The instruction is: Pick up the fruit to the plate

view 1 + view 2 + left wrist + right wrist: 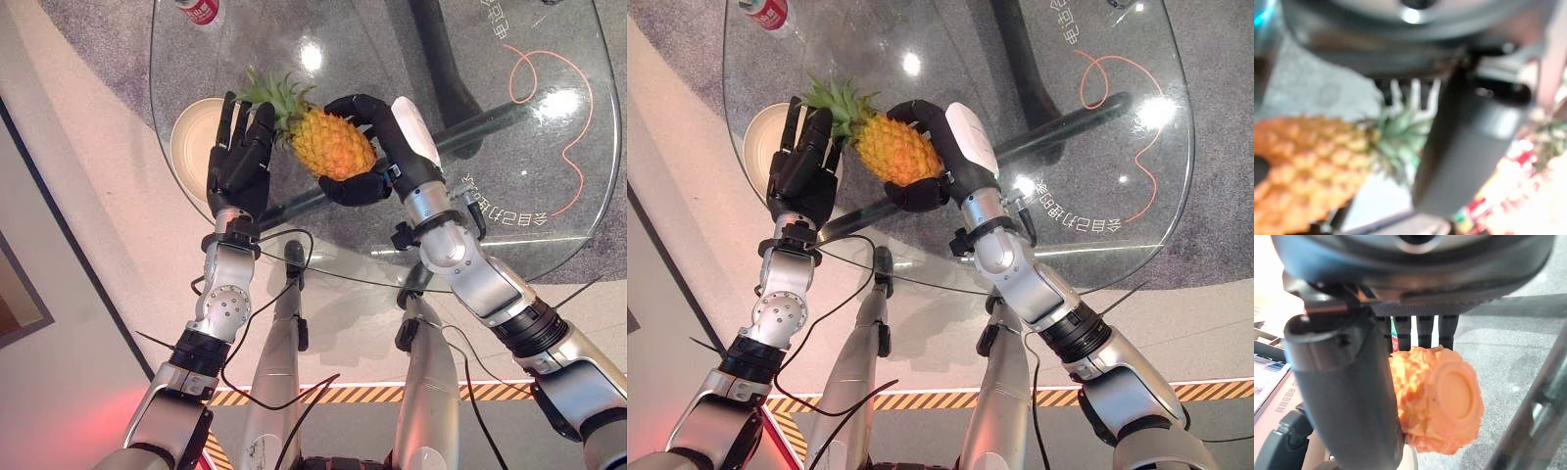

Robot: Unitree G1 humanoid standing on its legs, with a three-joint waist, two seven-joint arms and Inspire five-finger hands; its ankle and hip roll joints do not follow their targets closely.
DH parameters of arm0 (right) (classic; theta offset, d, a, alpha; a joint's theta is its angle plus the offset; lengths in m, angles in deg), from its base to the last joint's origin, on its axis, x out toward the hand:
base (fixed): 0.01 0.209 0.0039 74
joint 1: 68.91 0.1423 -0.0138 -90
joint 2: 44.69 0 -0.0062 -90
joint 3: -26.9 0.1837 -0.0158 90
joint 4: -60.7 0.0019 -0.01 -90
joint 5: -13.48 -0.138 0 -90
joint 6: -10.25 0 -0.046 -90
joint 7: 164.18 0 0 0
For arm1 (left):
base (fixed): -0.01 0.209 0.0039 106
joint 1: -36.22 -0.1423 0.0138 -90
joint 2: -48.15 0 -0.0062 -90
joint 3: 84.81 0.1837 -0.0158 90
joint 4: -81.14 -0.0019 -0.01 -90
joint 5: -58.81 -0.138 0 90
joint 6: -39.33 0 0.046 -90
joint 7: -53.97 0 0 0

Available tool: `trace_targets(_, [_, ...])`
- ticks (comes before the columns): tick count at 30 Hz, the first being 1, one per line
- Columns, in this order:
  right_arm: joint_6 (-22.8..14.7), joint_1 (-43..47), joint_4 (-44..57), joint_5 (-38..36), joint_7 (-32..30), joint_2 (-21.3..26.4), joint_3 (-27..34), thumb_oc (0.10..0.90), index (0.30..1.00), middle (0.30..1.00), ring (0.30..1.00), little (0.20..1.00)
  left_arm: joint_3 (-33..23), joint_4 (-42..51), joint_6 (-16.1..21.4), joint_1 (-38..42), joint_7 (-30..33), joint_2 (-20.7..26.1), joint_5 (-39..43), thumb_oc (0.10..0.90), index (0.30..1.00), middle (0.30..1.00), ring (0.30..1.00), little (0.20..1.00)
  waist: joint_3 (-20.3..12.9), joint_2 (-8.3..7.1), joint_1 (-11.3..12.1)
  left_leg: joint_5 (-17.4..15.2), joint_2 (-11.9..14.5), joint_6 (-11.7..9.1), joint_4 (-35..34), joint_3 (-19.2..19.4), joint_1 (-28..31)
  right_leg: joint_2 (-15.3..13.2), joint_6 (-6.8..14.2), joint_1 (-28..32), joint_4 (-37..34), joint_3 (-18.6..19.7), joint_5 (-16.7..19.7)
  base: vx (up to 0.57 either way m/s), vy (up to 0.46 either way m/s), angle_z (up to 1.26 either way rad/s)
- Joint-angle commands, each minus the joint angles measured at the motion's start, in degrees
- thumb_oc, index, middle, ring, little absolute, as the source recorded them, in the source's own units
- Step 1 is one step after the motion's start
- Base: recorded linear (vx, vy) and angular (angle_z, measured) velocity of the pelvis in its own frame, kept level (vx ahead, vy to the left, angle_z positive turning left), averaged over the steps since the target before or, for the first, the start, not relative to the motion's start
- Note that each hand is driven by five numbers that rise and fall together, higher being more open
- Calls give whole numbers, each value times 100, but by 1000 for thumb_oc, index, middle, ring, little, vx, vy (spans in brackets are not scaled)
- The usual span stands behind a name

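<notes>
Over the round clear glass table (549, 211) the robot's right hand (377, 147) has its dark fingers and thumb wrapped round the body of an orange-yellow pineapple with a green leafy crown (331, 142), so the fruit is grasped and lies on its side, its crown pointing toward the robot's left. In the right wrist view the flat round base of the pineapple faces the camera, pressed between the thick thumb and the row of fingers beyond it. The left hand (240, 157) is beside the crown with its fingers straight and loosely spread, holding nothing; the green leaves reach right up to its fingertips, and the left wrist view shows the leaves just next to the hand's dark bulk, though I cannot tell from here whether they actually touch. Under and just past that open left hand sits a round pale cream plate (188, 137) on the glass, near the table's edge on the robot's left; the pineapple is close to it but its body is off to the right of the plate, not on it. At the far edge of the table, beyond the plate, stands a clear plastic bottle with a red label (199, 10). A thin orange cord (571, 147) curls in loops on the robot's right, well apart from the fruit and both hands; whether it lies on the glass or below it I cannot tell.
</notes>
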Motion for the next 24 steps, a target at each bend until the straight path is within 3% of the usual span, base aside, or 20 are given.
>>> trace_targets(1, [-740,985,1422,159,57,-117,-285,100,300,300,300,200,312,680,243,610,-280,-77,-277,800,900,900,900,900,-78,91,42,-249,281,-224,216,-28,238,-108,336,427,-870,-184,907,0,0,0])
trace_targets(12, [-812,1052,1396,120,2,-136,-281,100,300,300,300,200,268,594,340,688,847,3,-1239,800,900,900,900,900,-78,79,80,-240,267,-230,232,-72,194,-99,335,423,-853,-210,882,0,0,0])
trace_targets(24, [-838,1127,1443,46,129,-168,-347,100,300,300,300,200,283,650,206,707,1028,-34,-1400,800,900,900,900,900,-78,83,98,-227,262,-237,236,-73,200,-93,324,449,-853,-222,871,0,0,0])
